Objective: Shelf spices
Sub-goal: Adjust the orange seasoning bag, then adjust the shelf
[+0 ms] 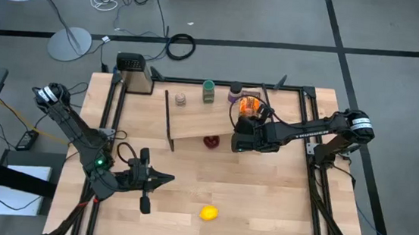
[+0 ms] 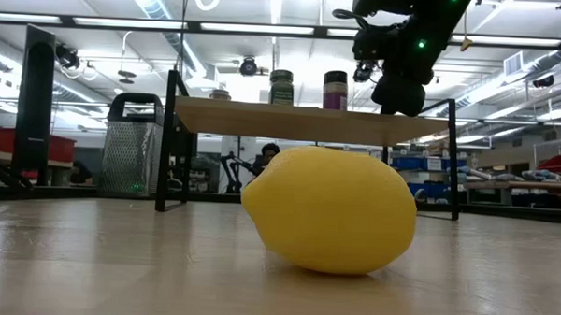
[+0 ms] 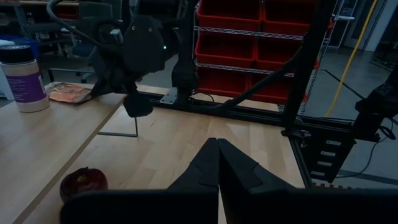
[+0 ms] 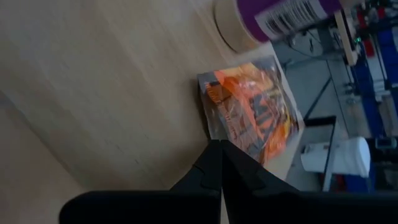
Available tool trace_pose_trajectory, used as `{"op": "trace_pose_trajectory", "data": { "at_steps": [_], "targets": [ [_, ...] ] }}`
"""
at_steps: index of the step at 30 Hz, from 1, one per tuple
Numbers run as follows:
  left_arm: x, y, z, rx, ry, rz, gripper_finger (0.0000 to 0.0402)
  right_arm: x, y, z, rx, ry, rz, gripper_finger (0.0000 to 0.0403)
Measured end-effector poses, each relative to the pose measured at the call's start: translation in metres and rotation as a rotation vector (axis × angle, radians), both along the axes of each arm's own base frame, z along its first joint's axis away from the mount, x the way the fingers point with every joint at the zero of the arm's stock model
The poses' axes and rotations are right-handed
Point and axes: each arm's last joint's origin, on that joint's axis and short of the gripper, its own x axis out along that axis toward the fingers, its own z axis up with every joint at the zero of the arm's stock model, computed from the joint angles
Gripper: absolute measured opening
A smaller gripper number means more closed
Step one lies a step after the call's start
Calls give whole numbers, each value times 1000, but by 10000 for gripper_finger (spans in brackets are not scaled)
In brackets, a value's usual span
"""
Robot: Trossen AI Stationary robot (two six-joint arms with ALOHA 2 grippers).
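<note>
The shelf (image 1: pixel 198 115) is standing near the far edge of the bench (image 1: pixel 262 206). Three jars are sitting along its far edge: a beige one (image 1: pixel 181 98), a green one (image 1: pixel 209 91) and a purple one (image 1: pixel 234 94). The purple jar has a white label, but its writing is too small to read. One orange packet (image 1: pixel 249 104) is lying at the shelf's right end. The right claw (image 1: pixel 235 134) is hanging just above that end, pinched closed on the packet's edge. The left claw (image 1: pixel 169 178) is waiting over the bench's left side, also closed but empty. One lemon (image 1: pixel 209 212) is lying near the front edge. One red apple (image 1: pixel 211 141) is sitting by the shelf's front edge.
</note>
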Motion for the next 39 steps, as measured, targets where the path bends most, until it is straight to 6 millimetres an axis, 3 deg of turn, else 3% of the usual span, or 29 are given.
{"op": "trace_pose_trajectory", "data": {
  "at_steps": [10, 29, 34, 39],
  "targets": [
    [0, 0, 0, 0, 0, 0, 4, -10, -3, -1, -4, -11, -104, 0],
    [0, 0, 0, 1, 1, 0, 4, -2, 33, 3, -65, -131, 32, 0],
    [0, 0, 0, 4, 3, 0, 4, -11, 56, 27, -91, -307, 56, 0],
    [0, 0, 0, 4, 2, 0, 4, -39, 76, 65, -75, -545, 70, 0]
  ]
}}
